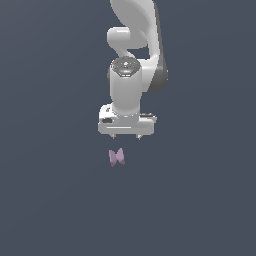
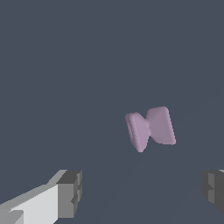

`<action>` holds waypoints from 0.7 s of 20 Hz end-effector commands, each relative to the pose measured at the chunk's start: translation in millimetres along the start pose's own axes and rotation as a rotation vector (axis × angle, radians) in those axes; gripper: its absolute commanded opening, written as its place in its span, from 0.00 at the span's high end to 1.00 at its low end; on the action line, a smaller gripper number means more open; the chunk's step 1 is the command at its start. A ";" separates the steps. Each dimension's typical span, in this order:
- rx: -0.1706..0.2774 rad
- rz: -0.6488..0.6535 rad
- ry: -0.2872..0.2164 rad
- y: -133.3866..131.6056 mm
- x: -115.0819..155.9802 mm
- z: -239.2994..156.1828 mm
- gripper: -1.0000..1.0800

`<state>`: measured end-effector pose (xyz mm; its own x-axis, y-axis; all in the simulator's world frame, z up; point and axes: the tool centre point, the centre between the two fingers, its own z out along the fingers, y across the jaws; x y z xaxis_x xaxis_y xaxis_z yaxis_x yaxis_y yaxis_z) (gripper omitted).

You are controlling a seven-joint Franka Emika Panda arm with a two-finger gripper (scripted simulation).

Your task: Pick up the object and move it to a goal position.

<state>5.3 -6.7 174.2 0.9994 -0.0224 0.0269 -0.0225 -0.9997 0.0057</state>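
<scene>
in the exterior view the object (image 1: 116,157), a small lilac-pink bow-tie shape with two flared lobes pinched at the middle, sits on the plain dark grey floor (image 1: 45,200), below the gripper (image 1: 126,136) and slightly toward the exterior view's left of its centre. the white arm (image 1: 131,65) hangs straight down over it, the short fingertips (image 1: 114,135) clear of the object, not touching. in the wrist view the fingers (image 2: 70,192) stand spread wide with nothing between them, and the object (image 2: 151,127) lies beyond them on the floor, tilted, apart from both.
</scene>
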 end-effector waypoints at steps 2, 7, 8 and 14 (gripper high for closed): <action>0.000 0.000 0.000 -0.1 0.2 -0.2 0.04; 0.002 0.003 0.007 -3.1 5.0 -12.2 0.04; 0.003 0.005 0.009 -4.0 6.1 -15.4 0.04; 0.003 0.007 0.011 -5.1 7.3 -19.4 0.04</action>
<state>12.4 -1.2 194.6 0.9988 -0.0293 0.0390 -0.0294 -0.9996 0.0020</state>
